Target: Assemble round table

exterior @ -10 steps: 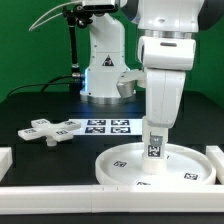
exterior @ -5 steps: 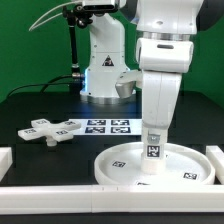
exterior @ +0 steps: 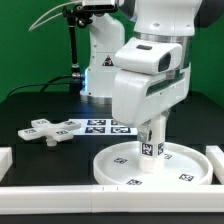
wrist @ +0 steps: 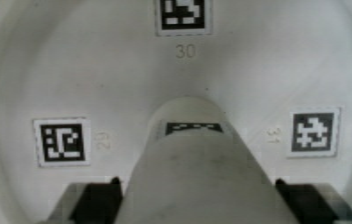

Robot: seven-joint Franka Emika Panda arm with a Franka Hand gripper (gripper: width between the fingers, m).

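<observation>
1. Since half a second ago the arm's wrist has swung round. Its big white link, then upright above the leg, now leans across the middle of the exterior view, while the leg and the disc sit where they were.
2. Nearest the camera, a long white rail runs along the bottom edge of the exterior view.
3. Just behind it, the disc lies flat on the table at the lower middle and lower right. It is round and white with a raised rim, and small black-and-white tags dot its floor; three of them show in the wrist view.
4. On the middle of the disc the leg stands upright, a thick white cylinder with two tags showing to the camera. Its lower end touches the disc's floor.
5. From above, the gripper comes down over the leg. In the wrist view the dark fingers lie against the leg's two flanks, closed on it.
6. Farther back, at the exterior view's left, the cross-shaped foot lies flat, well apart from the disc. The marker board lies just beside it, toward the middle.
7. Beyond them the table top is black. The robot base stands at the upper middle, with a green wall behind it.
</observation>
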